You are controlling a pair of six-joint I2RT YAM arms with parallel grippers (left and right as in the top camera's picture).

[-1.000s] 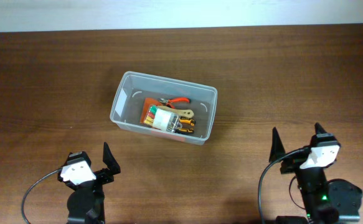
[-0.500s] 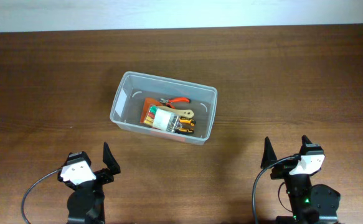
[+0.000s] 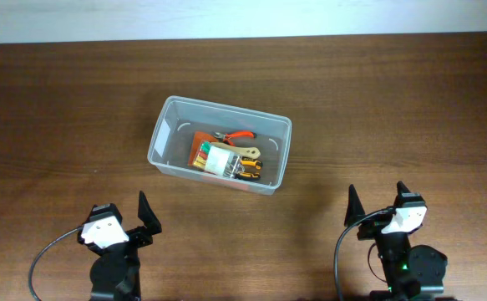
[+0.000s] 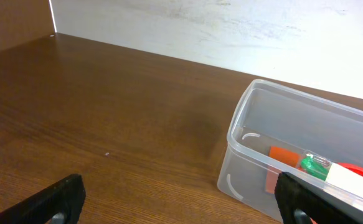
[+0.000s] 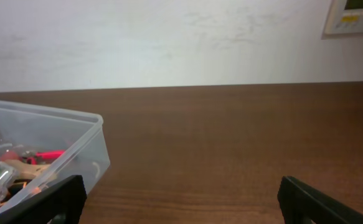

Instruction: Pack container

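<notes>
The clear plastic container (image 3: 166,144) sits on the wooden table, left of centre. Inside lie red-handled pliers (image 3: 239,135), a small white box with coloured pieces (image 3: 218,159) and orange-and-black tools (image 3: 250,170). The container also shows in the left wrist view (image 4: 256,143) and in the right wrist view (image 5: 75,146). My left gripper (image 3: 119,222) is open and empty at the front left, well short of the container. My right gripper (image 3: 379,213) is open and empty at the front right, apart from the container.
A white wall (image 5: 169,43) runs behind the table's far edge, with a wall panel (image 5: 352,15) at the upper right. Bare wood surrounds the container on all sides.
My right gripper has drawn back toward the front edge and shifted left. The left arm and the container have not moved.
</notes>
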